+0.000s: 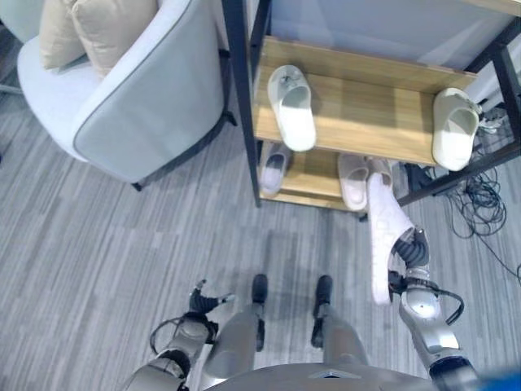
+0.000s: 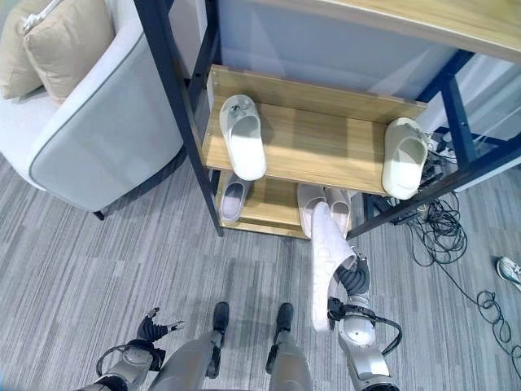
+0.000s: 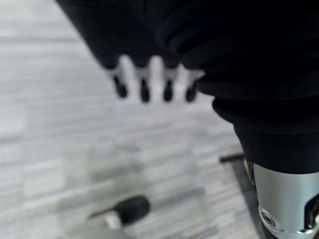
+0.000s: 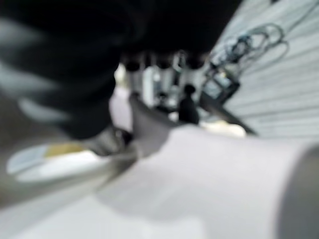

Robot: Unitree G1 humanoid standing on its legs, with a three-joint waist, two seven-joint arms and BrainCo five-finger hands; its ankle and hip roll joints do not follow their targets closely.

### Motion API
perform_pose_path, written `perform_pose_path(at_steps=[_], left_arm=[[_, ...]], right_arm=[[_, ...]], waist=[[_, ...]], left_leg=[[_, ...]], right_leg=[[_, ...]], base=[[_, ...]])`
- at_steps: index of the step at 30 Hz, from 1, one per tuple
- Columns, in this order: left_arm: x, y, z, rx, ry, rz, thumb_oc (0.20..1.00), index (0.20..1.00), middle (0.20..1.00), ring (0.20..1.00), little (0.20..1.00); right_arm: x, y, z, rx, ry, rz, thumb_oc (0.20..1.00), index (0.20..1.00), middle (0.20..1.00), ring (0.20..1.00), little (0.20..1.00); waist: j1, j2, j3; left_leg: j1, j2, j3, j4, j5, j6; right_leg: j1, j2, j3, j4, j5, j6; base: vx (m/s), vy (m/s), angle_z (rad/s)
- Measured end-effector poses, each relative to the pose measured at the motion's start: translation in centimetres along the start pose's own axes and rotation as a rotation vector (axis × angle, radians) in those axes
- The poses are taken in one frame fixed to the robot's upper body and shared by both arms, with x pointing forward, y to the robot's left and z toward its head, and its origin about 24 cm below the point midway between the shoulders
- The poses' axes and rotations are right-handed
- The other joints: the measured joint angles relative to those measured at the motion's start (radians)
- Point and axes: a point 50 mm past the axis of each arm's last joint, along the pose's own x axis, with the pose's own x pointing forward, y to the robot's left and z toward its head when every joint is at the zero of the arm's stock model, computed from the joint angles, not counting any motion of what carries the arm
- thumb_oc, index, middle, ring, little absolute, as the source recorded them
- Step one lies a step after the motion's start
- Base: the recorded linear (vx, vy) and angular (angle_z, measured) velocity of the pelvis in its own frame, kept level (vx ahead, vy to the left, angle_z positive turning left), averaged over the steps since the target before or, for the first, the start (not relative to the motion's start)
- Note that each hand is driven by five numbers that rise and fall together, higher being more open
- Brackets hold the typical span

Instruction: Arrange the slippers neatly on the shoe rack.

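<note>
A pale slipper (image 2: pixel 327 261) hangs on edge at lower right, the right hand (image 2: pixel 356 281) clamped on its strap, just before the shoe rack (image 2: pixel 317 147). The left hand (image 1: pixel 202 301), lower left, has loose fingers.

The shoe rack (image 1: pixel 350 114) had pale wooden shelves with a visible grain and a matt finish, set in a dark metal frame (image 1: pixel 238 98). The slippers on its upper shelf (image 1: pixel 293 106) looked like smooth, matt white foam or rubber. The slipper in the right hand (image 2: pixel 324 261) looked softer, its pale sole faintly textured. The armchair (image 1: pixel 138 98) wore light grey woven cloth; its cushions (image 1: pixel 98 28) were beige fabric. The floor (image 1: pixel 98 261) looked like matt grey wood-grain planking.
</note>
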Motion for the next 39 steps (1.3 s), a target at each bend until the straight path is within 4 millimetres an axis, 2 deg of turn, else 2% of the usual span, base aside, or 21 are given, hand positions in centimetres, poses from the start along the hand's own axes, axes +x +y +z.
perform_pose_path(at_steps=[1,2,3,4,6,7,8,9,11,15,17,18,20,21,22,24,25,26,31,33,39], left_arm=[[-0.1,-0.1,-0.2,0.002,0.008,-0.002,1.0,1.0,1.0,1.0,1.0],[0.1,-0.4,0.6,-0.007,-0.008,0.0,1.0,1.0,1.0,1.0,1.0],[0.4,0.4,1.1,-0.003,-0.025,0.024,1.0,1.0,1.0,1.0,1.0],[0.7,0.6,2.1,-0.011,-0.051,0.035,1.0,1.0,1.0,1.0,1.0],[1.2,1.2,3.6,-0.031,-0.082,0.054,1.0,1.0,1.0,1.0,1.0],[1.3,1.3,4.3,-0.047,-0.1,0.062,1.0,1.0,1.0,1.0,1.0],[1.3,1.2,4.7,-0.043,-0.125,0.056,1.0,1.0,1.0,1.0,1.0],[1.2,1.0,5.1,-0.04,-0.155,0.049,1.0,1.0,1.0,1.0,1.0],[0.7,0.5,4.1,-0.066,-0.146,0.056,1.0,1.0,1.0,1.0,1.0],[-0.1,-0.7,2.8,-0.198,-0.104,0.058,1.0,1.0,1.0,1.0,1.0],[-0.1,-0.8,3.1,-0.245,-0.101,0.071,1.0,1.0,1.0,1.0,1.0],[0.2,-0.6,4.3,-0.278,-0.138,0.085,1.0,1.0,1.0,1.0,1.0],[0.2,-0.2,6.3,-0.377,-0.196,0.118,1.0,1.0,1.0,1.0,1.0],[0.3,0.2,6.6,-0.406,-0.207,0.137,1.0,1.0,1.0,1.0,1.0],[0.7,1.0,6.7,-0.443,-0.183,0.177,1.0,1.0,1.0,1.0,1.0],[0.8,1.5,6.3,-0.455,-0.167,0.209,1.0,1.0,1.0,1.0,1.0],[0.8,1.4,5.8,-0.459,-0.142,0.217,1.0,1.0,1.0,1.0,1.0],[0.8,1.3,5.8,-0.464,-0.137,0.229,1.0,1.0,1.0,1.0,1.0],[0.8,1.4,5.5,-0.516,-0.099,0.281,1.0,1.0,1.0,1.0,1.0],[1.1,2.3,6.8,-0.564,-0.135,0.303,1.0,1.0,1.0,1.0,1.0],[1.2,5.0,10.2,-0.713,-0.277,0.352,1.0,1.0,1.0,1.0,1.0]], right_arm=[[0.1,0.2,0.1,0.003,-0.003,0.002,0.2,0.2,0.2,0.2,0.2],[0.0,0.2,0.2,0.002,-0.006,0.007,0.2,0.2,0.2,0.2,0.2],[0.0,0.2,0.7,0.015,-0.03,0.007,0.2,0.2,0.2,0.2,0.2],[-0.2,0.1,0.4,0.01,-0.019,0.008,0.2,0.2,0.2,0.2,0.2],[0.0,0.1,0.7,0.012,-0.035,0.009,0.2,0.2,0.2,0.2,0.2],[0.0,0.2,0.7,0.011,-0.035,0.014,0.2,0.2,0.2,0.2,0.2],[-0.7,-0.2,0.1,0.003,-0.011,0.01,0.2,0.2,0.2,0.2,0.2],[-1.0,-0.4,-0.5,-0.008,0.011,0.009,0.2,0.2,0.2,0.2,0.2],[-1.3,-1.0,-0.8,-0.02,0.005,0.022,0.2,0.2,0.2,0.2,0.2],[-0.9,-1.9,-0.8,-0.024,0.005,0.016,0.2,0.2,0.2,0.2,0.2],[-1.0,-1.9,-0.9,-0.03,0.008,0.019,0.2,0.2,0.2,0.2,0.2],[-1.0,-2.1,-0.8,-0.03,0.002,0.013,0.2,0.2,0.2,0.2,0.2],[-0.9,-2.1,-2.1,-0.062,0.044,0.013,0.2,0.2,0.2,0.2,0.2],[-0.7,-1.5,-2.3,-0.063,0.054,0.026,0.2,0.2,0.2,0.2,0.2],[0.3,-0.3,-1.9,-0.025,0.053,0.019,0.2,0.2,0.2,0.2,0.2],[0.1,-0.1,-2.0,0.003,0.064,0.011,0.2,0.2,0.2,0.2,0.2],[-0.1,-0.2,-2.1,0.005,0.068,0.011,0.2,0.2,0.2,0.2,0.2],[-0.6,-0.4,-2.5,0.009,0.079,-0.001,0.2,0.2,0.2,0.2,0.2],[-1.1,-1.4,-3.4,0.014,0.117,-0.037,0.2,0.2,0.2,0.2,0.2],[-0.8,-1.0,-2.9,0.037,0.101,-0.043,0.2,0.2,0.2,0.2,0.2],[-0.2,-0.4,-2.1,0.067,0.078,-0.064,0.2,0.2,0.2,0.2,0.2]], waist=[[-0.007,0.011,0.007],[-0.028,0.031,0.021],[-0.049,0.029,0.051],[-0.049,0.011,0.07],[-0.062,0.02,0.126],[-0.057,0.018,0.145],[-0.084,0.008,0.144],[-0.076,0.01,0.147],[-0.071,0.039,0.138],[-0.045,0.055,0.128],[-0.043,0.058,0.124],[-0.046,0.049,0.123],[-0.03,0.044,0.124],[-0.028,0.038,0.126],[-0.035,0.032,0.134],[-0.037,0.031,0.142],[-0.046,0.044,0.142],[-0.05,0.041,0.144],[-0.066,0.06,0.167],[-0.066,0.031,0.204],[-0.047,0.027,0.219]], left_leg=[[0.008,0.004,0.0,0.001,0.003,0.001],[0.023,0.012,-0.021,-0.016,0.003,0.009],[0.023,0.006,-0.033,-0.032,0.026,0.008],[0.026,-0.004,-0.046,-0.03,0.021,0.007],[0.02,0.007,-0.075,-0.003,0.008,-0.003],[0.017,0.005,-0.091,0.019,-0.007,-0.02],[0.022,-0.021,-0.133,0.033,-0.016,-0.04],[0.035,-0.017,-0.163,0.048,-0.04,-0.069],[0.053,0.031,-0.218,0.036,-0.068,-0.106],[0.035,0.098,-0.264,0.052,-0.089,-0.135],[0.022,0.105,-0.286,0.086,-0.078,-0.178],[-0.044,0.081,-0.277,0.193,-0.05,-0.223],[-0.15,0.092,-0.161,0.35,-0.062,-0.186],[-0.146,0.114,-0.11,0.285,-0.064,-0.183],[-0.128,0.167,-0.093,0.117,-0.045,-0.191],[-0.103,0.287,-0.043,0.03,-0.012,-0.217],[-0.101,0.33,-0.013,0.008,-0.008,-0.211],[-0.104,0.329,-0.012,0.037,-0.009,-0.211],[-0.066,0.219,-0.009,0.086,-0.023,-0.19],[-0.097,0.184,0.018,0.123,-0.035,-0.171],[-0.211,0.136,0.047,0.281,-0.104,-0.112]], right_leg=[[-0.001,0.004,0.031,0.023,0.0,0.0],[-0.032,0.056,0.138,0.063,-0.091,-0.001],[-0.04,0.106,0.192,0.049,-0.135,-0.014],[-0.053,0.128,0.197,0.03,-0.136,-0.016],[-0.075,0.178,0.213,-0.032,-0.126,-0.021],[-0.084,0.187,0.211,-0.056,-0.113,-0.009],[-0.06,0.159,0.189,-0.1,-0.108,-0.017],[-0.054,0.166,0.164,-0.079,-0.057,-0.05],[-0.031,0.231,0.187,-0.055,-0.046,-0.073],[-0.022,0.29,0.098,-0.062,-0.067,-0.159],[-0.016,0.297,0.071,-0.052,-0.084,-0.185],[-0.015,0.282,0.044,-0.051,-0.096,-0.206],[-0.011,0.265,-0.003,-0.04,-0.112,-0.244],[-0.005,0.26,-0.006,-0.051,-0.119,-0.237],[0.011,0.265,-0.012,-0.079,-0.194,-0.159],[-0.011,0.255,-0.044,0.037,-0.16,-0.289],[-0.013,0.258,-0.06,0.042,-0.171,-0.277],[-0.019,0.248,-0.058,0.047,-0.178,-0.26],[-0.075,0.23,-0.03,0.084,-0.172,-0.225],[-0.113,0.189,0.001,0.112,-0.167,-0.193],[-0.188,0.13,0.035,0.182,-0.173,-0.152]], base=[[0.06,0.042,-0.05],[0.08,-0.076,0.34],[0.1,-0.12,0.3],[0.17,-0.206,0.36],[0.14,-0.179,0.33],[0.09,-0.108,0.99],[0.07,-0.13,1.16],[0.12,-0.308,1.04],[0.1,-0.315,0.56],[0.06,-0.248,0.26],[-0.06,-0.166,0.68],[-0.02,-0.101,1.25],[0.11,0.025,0.96],[0.18,0.161,0.31],[0.15,0.146,0.01],[0.1,0.21,0.0],[0.11,0.278,0.26],[0.04,0.199,0.2],[0.03,0.136,-0.03],[0.08,0.15,-0.17],[-0.01,0.069,0.0]])
